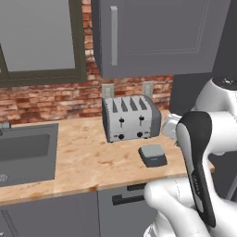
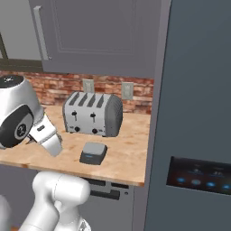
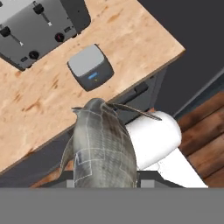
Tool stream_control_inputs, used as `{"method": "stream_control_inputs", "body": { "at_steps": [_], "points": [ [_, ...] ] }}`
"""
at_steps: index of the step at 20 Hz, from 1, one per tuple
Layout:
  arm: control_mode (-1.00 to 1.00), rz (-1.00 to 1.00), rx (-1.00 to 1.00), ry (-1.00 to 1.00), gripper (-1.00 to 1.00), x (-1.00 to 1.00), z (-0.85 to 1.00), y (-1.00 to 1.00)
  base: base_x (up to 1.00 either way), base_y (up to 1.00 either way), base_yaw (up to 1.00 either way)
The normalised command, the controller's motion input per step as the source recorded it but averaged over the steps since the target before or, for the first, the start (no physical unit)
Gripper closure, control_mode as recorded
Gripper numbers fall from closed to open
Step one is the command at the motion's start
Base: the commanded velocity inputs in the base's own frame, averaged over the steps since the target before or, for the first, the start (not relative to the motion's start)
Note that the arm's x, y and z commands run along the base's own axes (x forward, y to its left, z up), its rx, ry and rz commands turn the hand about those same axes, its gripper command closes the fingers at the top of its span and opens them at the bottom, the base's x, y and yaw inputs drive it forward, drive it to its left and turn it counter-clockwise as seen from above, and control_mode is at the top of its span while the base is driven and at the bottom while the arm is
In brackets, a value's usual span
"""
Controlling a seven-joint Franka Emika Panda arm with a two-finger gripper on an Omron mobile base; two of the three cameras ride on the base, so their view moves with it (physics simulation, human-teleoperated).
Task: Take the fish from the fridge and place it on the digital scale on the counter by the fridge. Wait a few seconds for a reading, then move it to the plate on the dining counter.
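Fish (image 3: 103, 148) scaly, gripper (image 3: 104, 183) clamped.

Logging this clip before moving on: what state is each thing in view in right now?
Fish: held in the pincer, above the counter edge, not yet on the scale.
Scale: nothing on it, blue display lit.
Fridge: door closed, panel lights on.
Toaster: slots empty, levers up.
Wall cabinet: door closed.
Sink: nothing visible in the basin.
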Motion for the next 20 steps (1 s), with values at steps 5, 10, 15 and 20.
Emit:
{"method": "stream_control_inputs", "body": {
  "at_steps": [5, 10, 15, 20],
  "points": [
    [-1.00, -0.04, 0.00, 0.02, 1.00, 0.55, -0.41, -0.09, 0.00, 0.00, 0.00],
    [-1.00, -0.05, 0.00, 0.05, 1.00, 0.69, -0.36, 0.00, 0.00, 0.00, 0.00],
    [-1.00, -0.05, 0.00, 0.03, 1.00, 0.60, -0.45, 0.00, 0.00, 0.00, 0.00],
    [-1.00, -0.04, -0.01, 0.00, 1.00, 0.37, -0.50, -0.01, 0.00, 0.00, 0.00]
  ]
}}
